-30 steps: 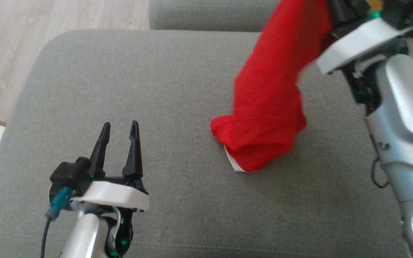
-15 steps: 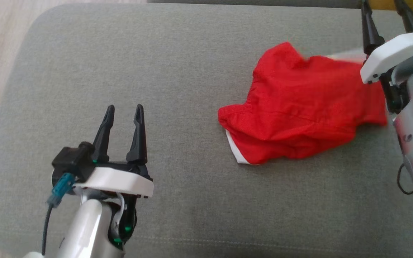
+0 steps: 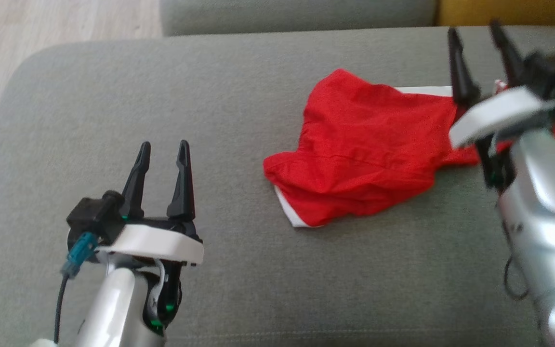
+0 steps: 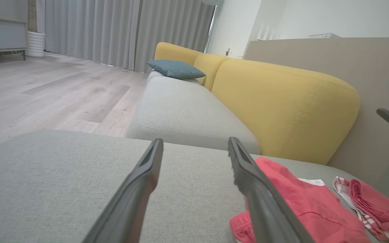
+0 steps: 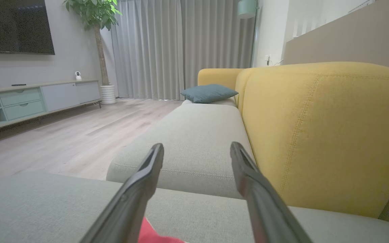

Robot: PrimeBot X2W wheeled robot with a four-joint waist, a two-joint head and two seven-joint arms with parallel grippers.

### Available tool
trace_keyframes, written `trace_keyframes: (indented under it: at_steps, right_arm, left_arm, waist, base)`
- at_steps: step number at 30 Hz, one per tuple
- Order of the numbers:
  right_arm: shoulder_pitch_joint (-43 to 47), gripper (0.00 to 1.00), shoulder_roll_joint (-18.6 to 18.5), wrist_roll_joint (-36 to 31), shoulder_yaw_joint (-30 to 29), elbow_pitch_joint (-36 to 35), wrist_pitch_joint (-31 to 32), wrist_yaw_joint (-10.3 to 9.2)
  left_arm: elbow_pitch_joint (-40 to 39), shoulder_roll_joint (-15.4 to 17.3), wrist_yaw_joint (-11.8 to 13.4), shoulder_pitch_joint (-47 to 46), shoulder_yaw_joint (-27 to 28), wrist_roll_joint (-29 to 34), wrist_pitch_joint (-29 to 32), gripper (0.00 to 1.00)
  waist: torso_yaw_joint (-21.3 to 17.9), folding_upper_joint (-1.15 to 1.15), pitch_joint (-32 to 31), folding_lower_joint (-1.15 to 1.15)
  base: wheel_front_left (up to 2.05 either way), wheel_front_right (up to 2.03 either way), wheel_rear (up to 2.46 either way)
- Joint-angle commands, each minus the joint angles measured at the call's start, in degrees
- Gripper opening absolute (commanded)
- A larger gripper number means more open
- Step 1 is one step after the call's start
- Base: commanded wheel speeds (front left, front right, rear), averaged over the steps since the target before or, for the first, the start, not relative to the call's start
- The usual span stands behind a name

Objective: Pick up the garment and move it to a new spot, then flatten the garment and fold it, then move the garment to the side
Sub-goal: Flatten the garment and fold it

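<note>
Hovering at the left over the grey woven sofa cushion (image 3: 89, 96), the left gripper (image 3: 164, 144) stands wide open and empty. Right of centre, the garment (image 3: 364, 154), thin red cloth with white trim, lies crumpled on the cushion. At its right edge, the right gripper (image 3: 474, 28) gapes empty. The left wrist view adds a rounded yellow backrest (image 4: 282, 101).

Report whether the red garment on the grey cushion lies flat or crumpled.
Crumpled. The red fabric garment lies in a rumpled heap on the grey cushion, with creases and white trim peeking from beneath one edge.
</note>
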Motion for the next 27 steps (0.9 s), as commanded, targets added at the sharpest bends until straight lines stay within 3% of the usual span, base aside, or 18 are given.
trace_keyframes:
  at_steps: [1,14,21,27]
  right_arm:
    - [1.4,1.0,1.1,0.2,0.2,-3.6,-0.6,0.19]
    - [27.8,1.0,8.6,-3.9,-9.4,-26.8,0.4,0.19]
    - [31.2,1.0,9.6,-4.5,-9.7,-32.8,3.3,0.19]
    - [31.5,1.0,9.6,-3.6,-9.6,-35.4,4.4,0.19]
  left_arm:
    - [-2.1,0.4,0.4,-0.7,2.0,-0.1,-0.3,1.0]
    - [-2.1,0.4,0.5,1.1,0.3,-0.6,-0.3,1.0]
    - [-1.5,0.4,0.0,0.4,0.1,-0.3,-0.3,1.0]
    - [7.0,0.7,-3.7,-2.8,-4.2,0.3,2.0,1.0]
  waist:
    - [-1.4,0.0,-1.2,0.0]
    - [-4.9,0.0,-2.2,0.0]
    - [-6.5,0.0,-1.3,0.0]
    - [-8.8,0.0,0.4,0.0]
  base:
    - [0.0,0.0,0.0]
    - [0.0,0.0,0.0]
    - [0.0,0.0,0.0]
    - [0.0,0.0,0.0]
